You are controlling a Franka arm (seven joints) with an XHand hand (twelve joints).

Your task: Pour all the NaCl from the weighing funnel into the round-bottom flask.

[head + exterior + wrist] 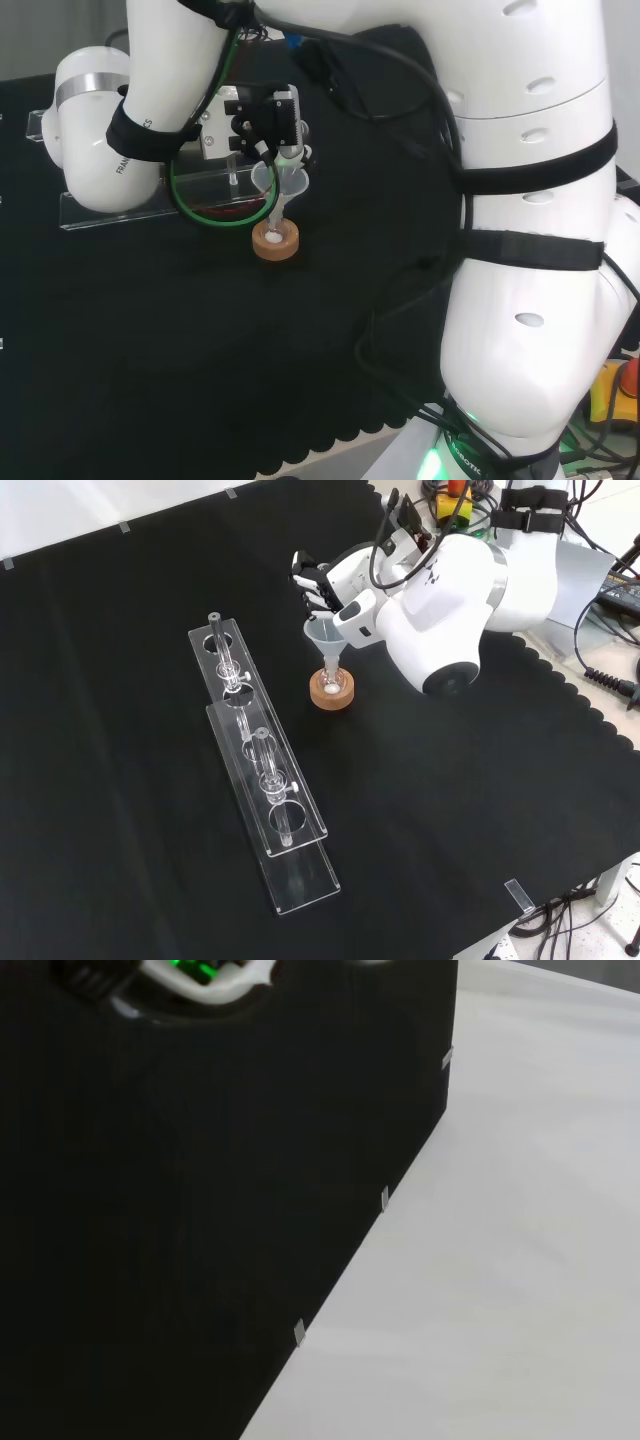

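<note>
My black and white hand [262, 122] [318, 583] is shut on the rim of a clear weighing funnel [276, 183] [325, 636]. The funnel stands nearly upright, wide mouth up, and its thin stem points down into a small clear round-bottom flask [332, 681]. The flask sits on a cork ring [276, 245] [332, 693]. A small white patch [272, 238] shows inside the flask at its bottom. Whether any powder is left in the funnel cannot be seen.
Two long clear racks [262, 780] [150, 208] with glass pieces in them lie left of the flask in the front view. A green cable [205, 213] loops beside the cork ring. The wrist view shows the cloth's edge [384, 1198] against a pale floor.
</note>
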